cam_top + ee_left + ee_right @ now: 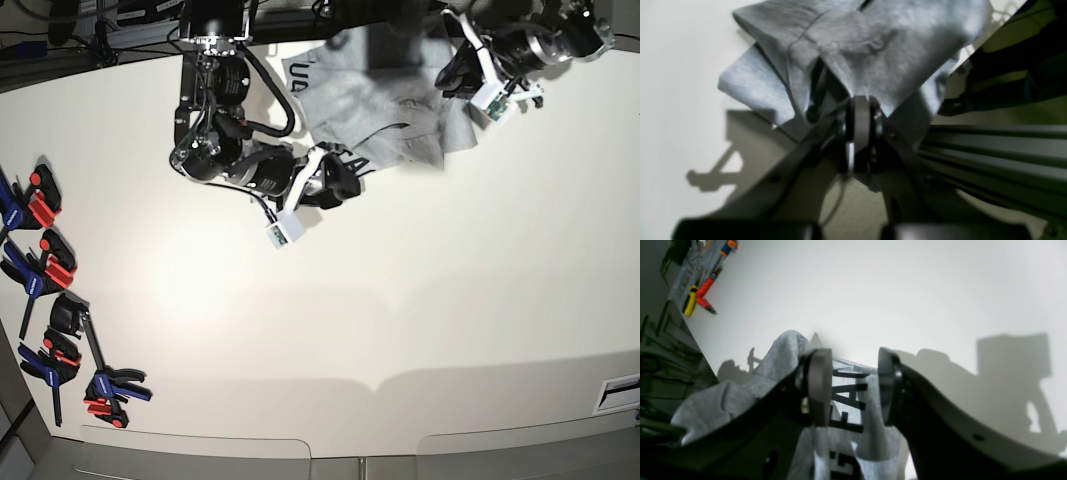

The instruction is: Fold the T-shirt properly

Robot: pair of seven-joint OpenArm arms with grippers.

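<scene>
Looks like a workshop or robotics lab: white tabletop (400, 320), spring clamps (50, 290) along its left edge, screwdrivers (703, 290) at its far edge, aluminium framing rail (993, 150).

"FA" and "G" on T-shirt (853, 400)

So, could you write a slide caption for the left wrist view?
Left gripper shut on a fold of the grey T-shirt above the white table.
</scene>
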